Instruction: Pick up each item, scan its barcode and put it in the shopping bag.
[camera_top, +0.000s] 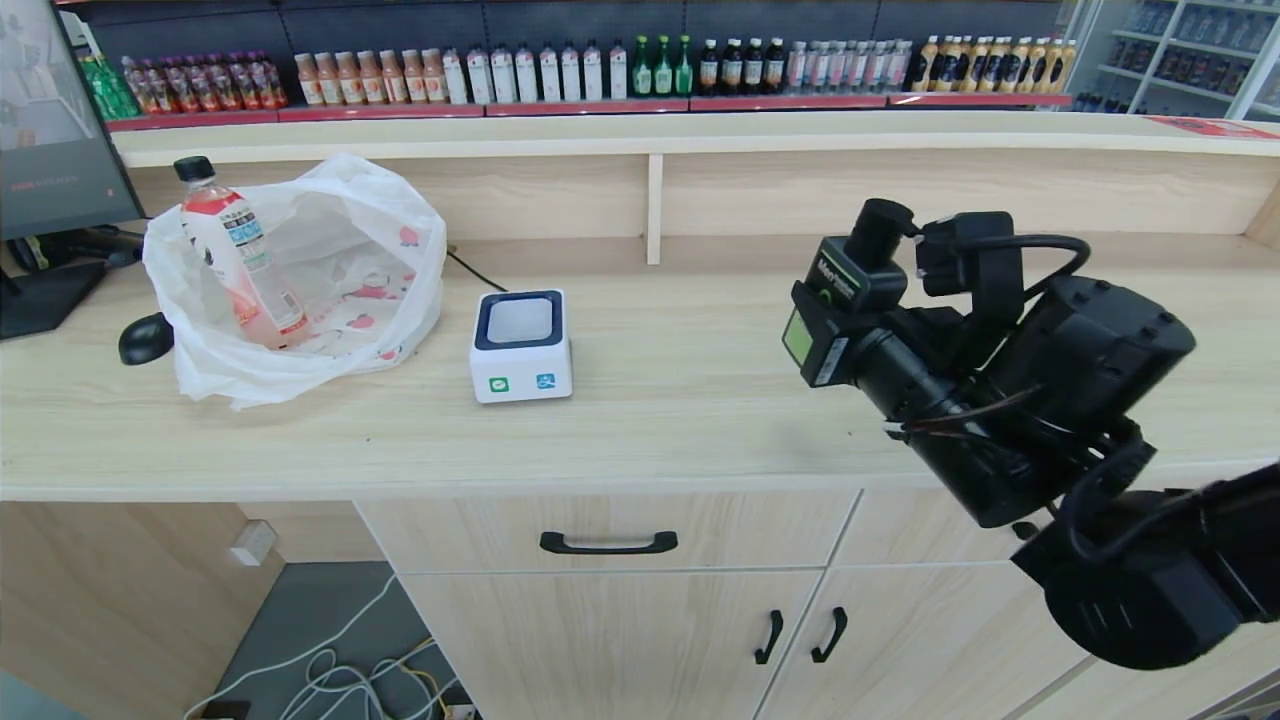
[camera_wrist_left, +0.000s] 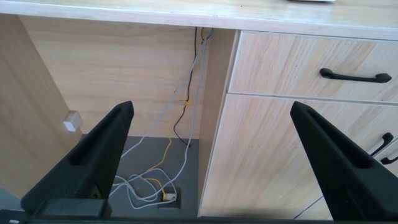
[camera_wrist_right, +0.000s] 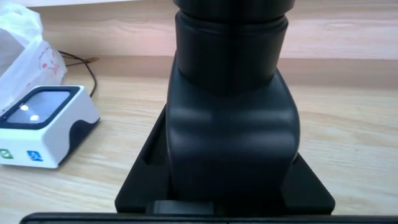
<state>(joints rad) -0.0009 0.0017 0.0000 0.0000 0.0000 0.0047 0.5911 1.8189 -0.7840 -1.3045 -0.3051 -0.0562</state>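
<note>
Bottle (camera_top: 240, 262) tilted cap-up, apparently inside bag (camera_top: 405, 265)

Wide passage over counter (camera_top: 700, 400) between scanner (camera_top: 521, 345) and right arm (camera_top: 1000, 380). Left side blocked by shopping bag (camera_top: 330, 290), just beside scanner. Upright divider (camera_top: 654, 208) splits rear shelf (camera_top: 850, 200). Gap behind bag: unclear.

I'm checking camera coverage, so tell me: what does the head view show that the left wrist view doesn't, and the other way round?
Head view alone: the shopping bag with a pink bottle inside, the scanner on the counter, and the right gripper holding a black bottle. Left wrist view alone: the left gripper, open. Both: the drawer handle and loose cables on the floor.
</note>
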